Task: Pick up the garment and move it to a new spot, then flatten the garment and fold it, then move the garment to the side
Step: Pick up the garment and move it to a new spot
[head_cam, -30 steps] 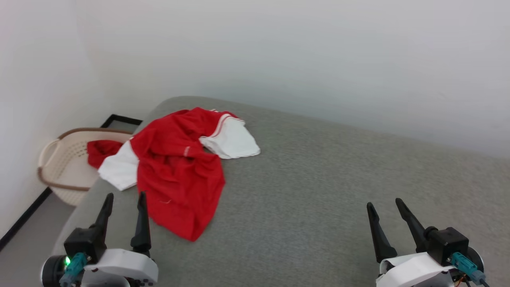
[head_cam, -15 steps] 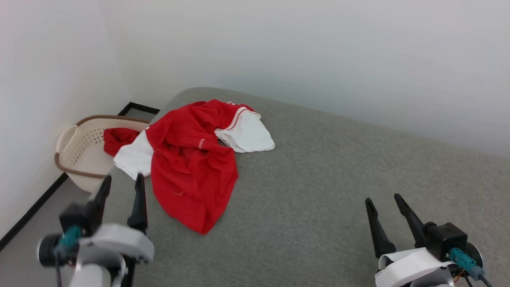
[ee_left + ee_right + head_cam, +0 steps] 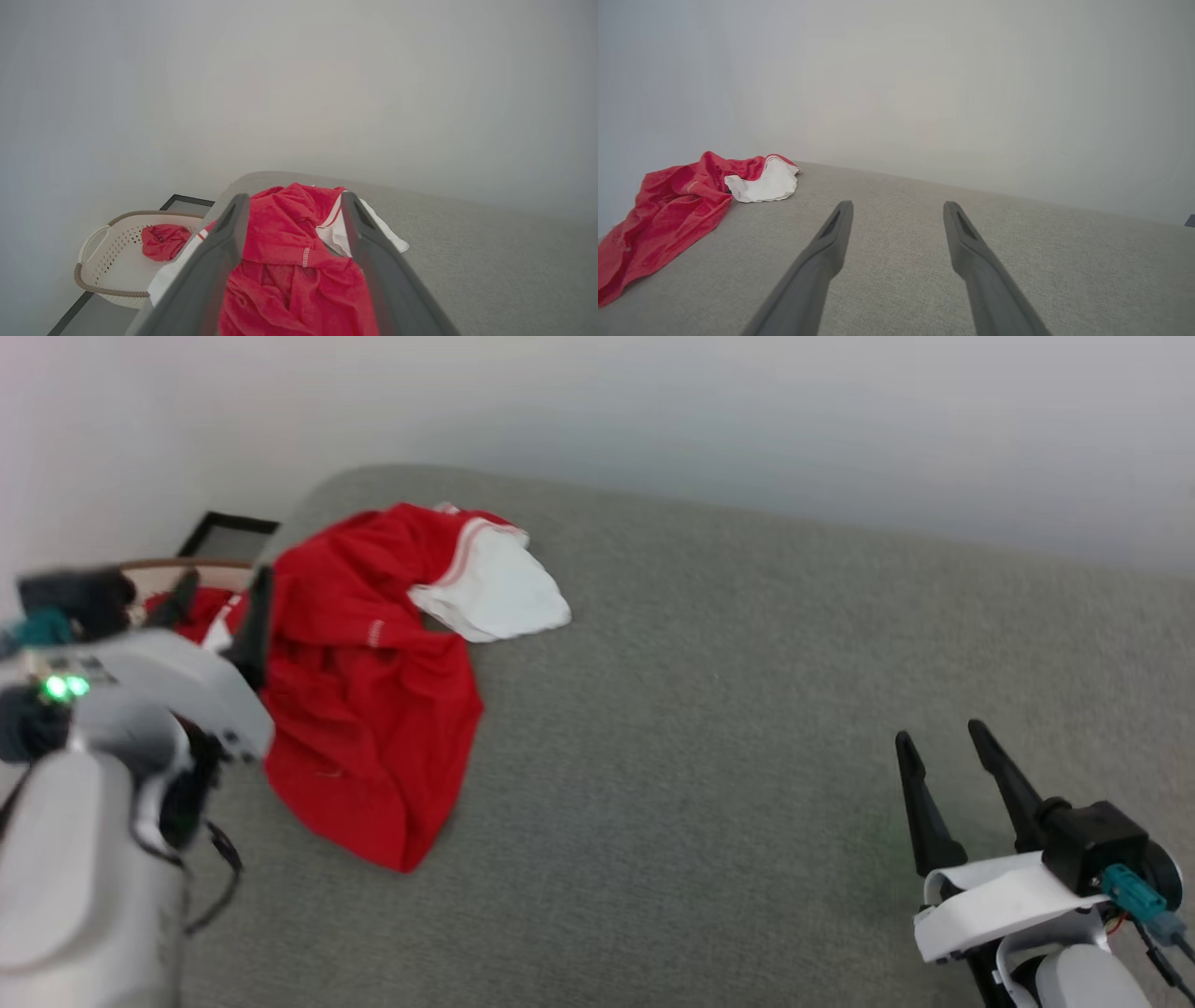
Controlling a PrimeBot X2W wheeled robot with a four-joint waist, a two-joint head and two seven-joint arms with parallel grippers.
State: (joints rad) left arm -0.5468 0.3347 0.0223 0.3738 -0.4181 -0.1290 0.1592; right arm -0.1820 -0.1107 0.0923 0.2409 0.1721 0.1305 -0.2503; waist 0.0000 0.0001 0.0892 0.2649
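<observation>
The garment (image 3: 373, 681) is a red jersey with a white striped-trim sleeve, lying crumpled at the far left of the grey padded surface (image 3: 709, 709). My left gripper (image 3: 219, 602) hovers open by the garment's left edge, raised off the surface and blurred. In the left wrist view the garment (image 3: 289, 233) shows between and beyond the open left gripper (image 3: 294, 198), with nothing gripped. My right gripper (image 3: 941, 737) stands open at the lower right, far from the cloth. In the right wrist view the right gripper (image 3: 899, 205) points over bare grey fabric, with the garment (image 3: 668, 205) at far left.
A cream laundry basket (image 3: 110, 293) with a brown rim sits on the floor past the surface's left end, and a small plain red cloth (image 3: 163, 240) lies in it. A pale wall runs behind the surface. Grey fabric spreads between the garment and my right gripper.
The head camera has shifted. My left arm has risen and reached forward from the near edge to the garment's left side. The right gripper stays open in much the same place.
</observation>
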